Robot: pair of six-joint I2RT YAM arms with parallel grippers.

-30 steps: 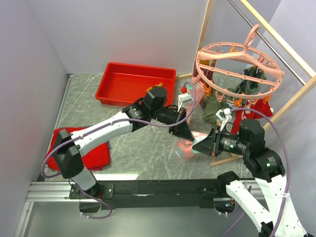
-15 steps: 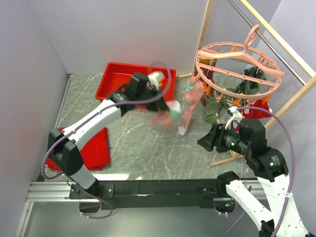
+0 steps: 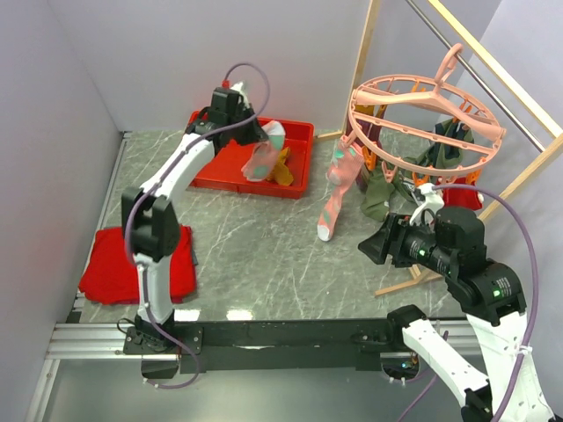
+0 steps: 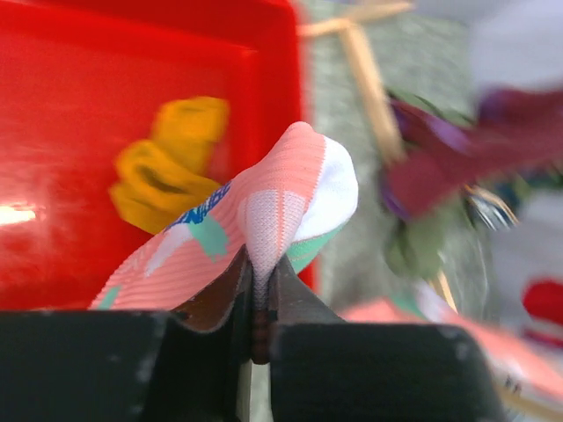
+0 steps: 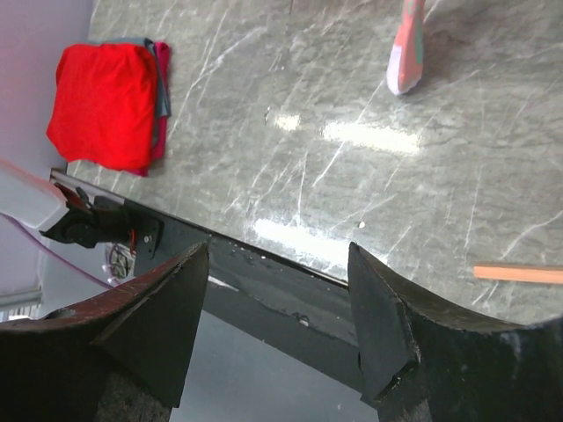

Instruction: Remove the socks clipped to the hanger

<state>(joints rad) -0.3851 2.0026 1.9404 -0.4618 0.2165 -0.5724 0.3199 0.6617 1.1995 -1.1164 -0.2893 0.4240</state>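
Socks: one pink sock is off the hanger and over the tray

Your left claw is clenched on a pink sock, pinching a fold of it between the fingertips. It holds the sock above the red tray at the far left of the bench. A second ago that same sock was out over the middle of the bench with both claws at it. Since then your right claw has let go. It now stands released and empty, drawn back on the right side below the hanger. The left arm has swung the sock across on its own. That sock looks to be one release away from being put down, and a yellow sock already lies in the tray beneath it.

Judging from this, you are only partway through. A matching pink sock is still clipped at the left side of the ring, with its toe down near the bench. An olive sock hangs just to the right of it. Your free right claw looks the better placed of the two to take the next one.
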